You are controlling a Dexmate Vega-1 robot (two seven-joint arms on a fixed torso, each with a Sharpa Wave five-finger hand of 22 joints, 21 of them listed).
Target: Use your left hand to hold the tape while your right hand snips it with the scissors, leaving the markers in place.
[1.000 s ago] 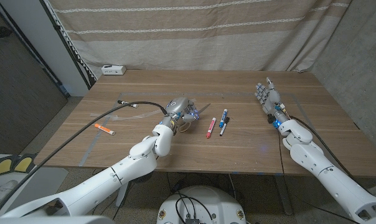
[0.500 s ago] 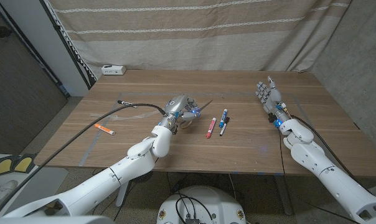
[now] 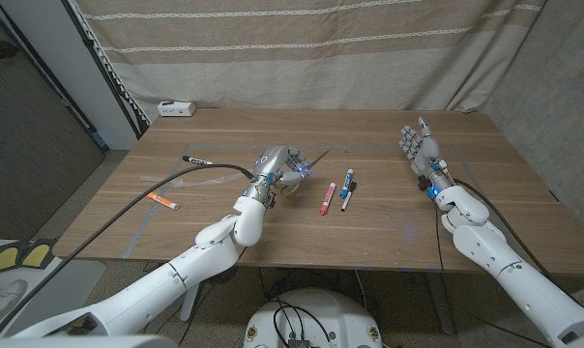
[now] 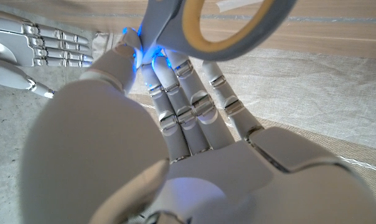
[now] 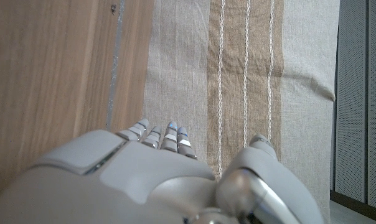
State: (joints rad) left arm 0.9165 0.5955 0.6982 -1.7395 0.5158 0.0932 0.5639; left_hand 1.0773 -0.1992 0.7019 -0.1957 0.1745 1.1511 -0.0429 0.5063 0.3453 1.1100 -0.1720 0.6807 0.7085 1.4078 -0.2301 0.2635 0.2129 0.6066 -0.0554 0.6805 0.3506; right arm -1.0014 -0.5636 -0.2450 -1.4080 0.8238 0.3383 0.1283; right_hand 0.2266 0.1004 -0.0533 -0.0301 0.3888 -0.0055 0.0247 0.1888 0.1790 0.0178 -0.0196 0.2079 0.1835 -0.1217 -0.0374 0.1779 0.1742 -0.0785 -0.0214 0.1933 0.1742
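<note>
Two robot hands show over the wooden table (image 3: 389,208): the left hand (image 3: 278,166) grips grey-handled scissors (image 4: 203,28) with a yellow-lined loop, just left of the red marker (image 3: 326,198) and blue marker (image 3: 348,184). The right hand (image 3: 418,150) stands well apart, fingers spread, holding nothing. I cannot tell where the tape is.

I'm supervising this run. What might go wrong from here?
1. The left robot hand holds the scissors, though cutting is the job of the open right robot hand; a handover might drop them.
2. The blade points past the red marker; a sweep could nudge it.
</note>
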